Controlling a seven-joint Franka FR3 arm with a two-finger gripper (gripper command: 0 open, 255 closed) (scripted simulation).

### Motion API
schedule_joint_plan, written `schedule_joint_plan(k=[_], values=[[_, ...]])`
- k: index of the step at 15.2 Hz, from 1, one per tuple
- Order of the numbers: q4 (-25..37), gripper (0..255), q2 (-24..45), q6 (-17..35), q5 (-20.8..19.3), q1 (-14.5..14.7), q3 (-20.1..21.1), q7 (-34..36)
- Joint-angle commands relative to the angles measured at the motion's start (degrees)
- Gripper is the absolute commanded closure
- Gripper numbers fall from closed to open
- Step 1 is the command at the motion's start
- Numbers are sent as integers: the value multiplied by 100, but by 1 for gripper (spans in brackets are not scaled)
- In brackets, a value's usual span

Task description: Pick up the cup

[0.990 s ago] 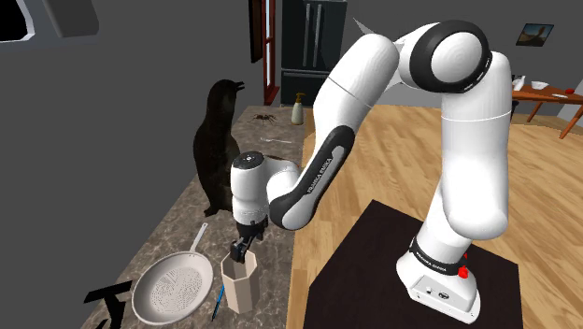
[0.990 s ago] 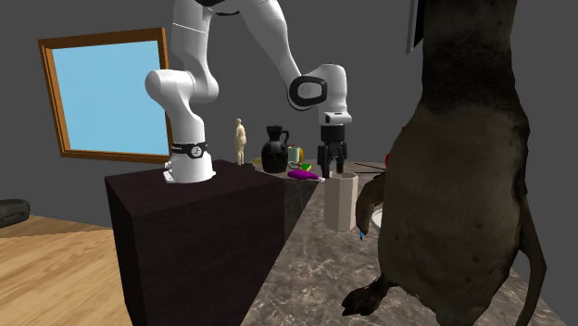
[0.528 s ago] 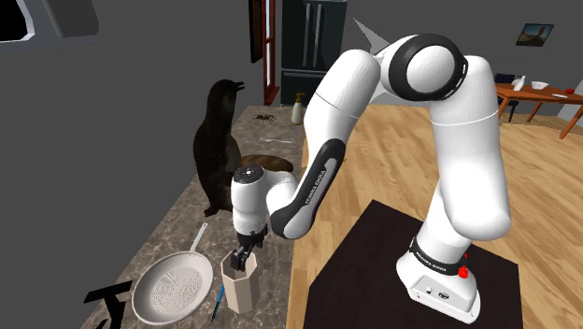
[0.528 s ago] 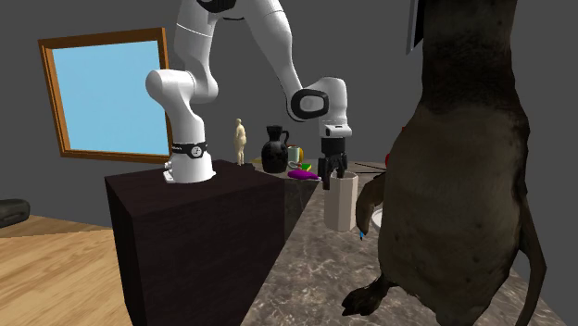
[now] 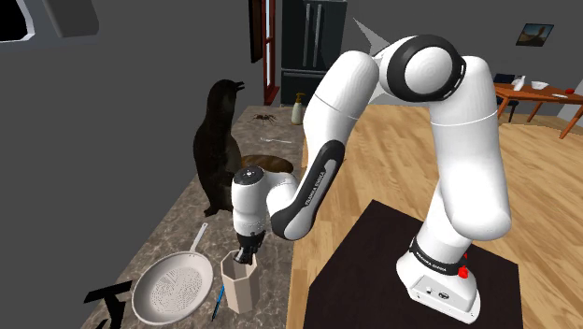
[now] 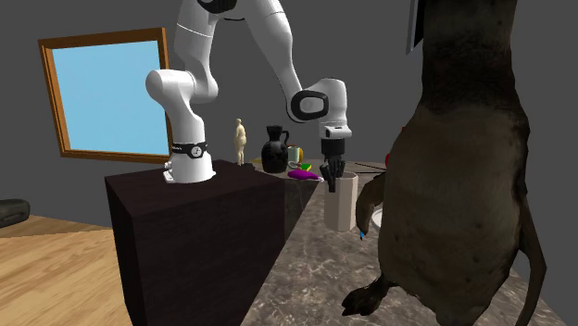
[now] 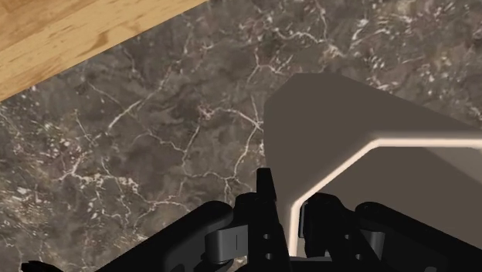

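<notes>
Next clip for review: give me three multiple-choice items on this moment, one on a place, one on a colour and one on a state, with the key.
1. In the shoulder view, where does the pan lie from the cup?
A. to its left
B. to its right
C. inside it

2. What colour is the pen by the cup?
A. red
B. blue
C. yellow

3. How does the pincer stand?
A. open, high above the cup
B. shut on the pan's handle
C. shut on the cup's wall, one finger inside and one outside

Key:
1 A: the pan lies at the cup's left in that view.
2 B: the pen shows blue.
3 C: the wrist view shows the cup's rim clasped between the fingers.
</notes>
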Motion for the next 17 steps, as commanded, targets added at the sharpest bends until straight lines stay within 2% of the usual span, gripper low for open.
schedule_joint_plan(k=[1,3,17], values=[[-1,255,4,-3,0,-1,-3,0],[-1,255,5,-2,-4,8,-4,10],[-168,255,-1035,-808,916,-488,662,-688]])
